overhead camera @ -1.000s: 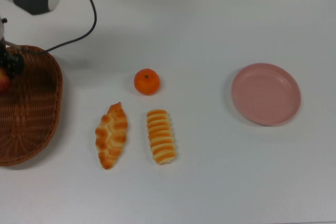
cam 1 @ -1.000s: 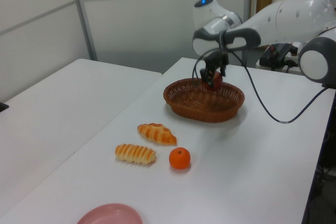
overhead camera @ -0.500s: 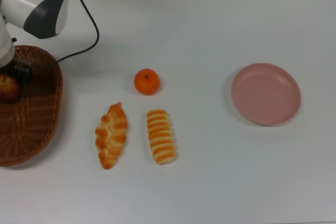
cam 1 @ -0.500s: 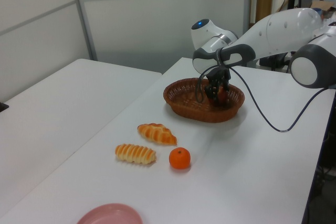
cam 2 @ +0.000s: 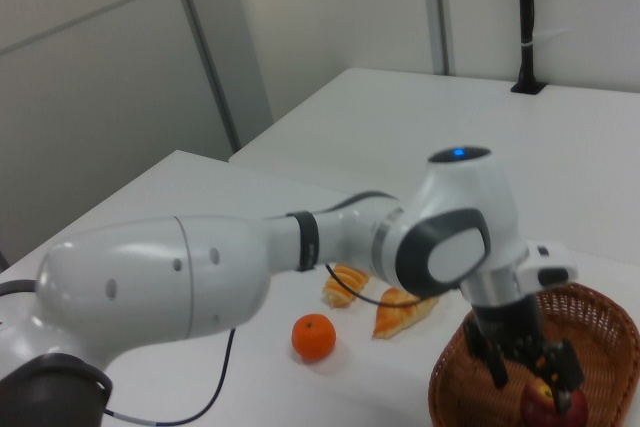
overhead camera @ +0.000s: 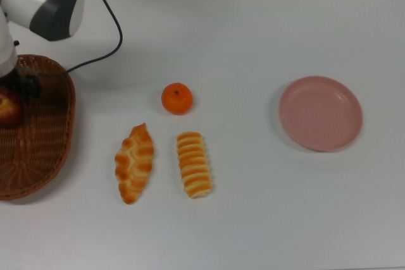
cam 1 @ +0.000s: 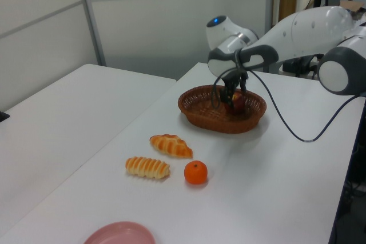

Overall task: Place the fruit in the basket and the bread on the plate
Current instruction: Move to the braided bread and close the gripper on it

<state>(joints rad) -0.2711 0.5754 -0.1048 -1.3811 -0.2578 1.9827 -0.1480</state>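
Wicker basket (overhead camera: 44,150) at nine o'clock in the top view holds the dark red apple (cam 2: 547,404); the gripper (cam 2: 530,367) hangs just above it, fingers spread and clear. Lift straight up past the woven rim before crossing to the smooth, round mandarin (overhead camera: 176,98), near the ridged pastries (overhead camera: 164,164); the pink plate (overhead camera: 321,113) waits at three o'clock

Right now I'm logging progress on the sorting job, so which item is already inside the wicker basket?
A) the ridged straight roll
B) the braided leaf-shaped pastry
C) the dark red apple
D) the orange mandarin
C. The apple lies in the basket under the gripper, while the mandarin, the roll and the braided pastry lie on the table.
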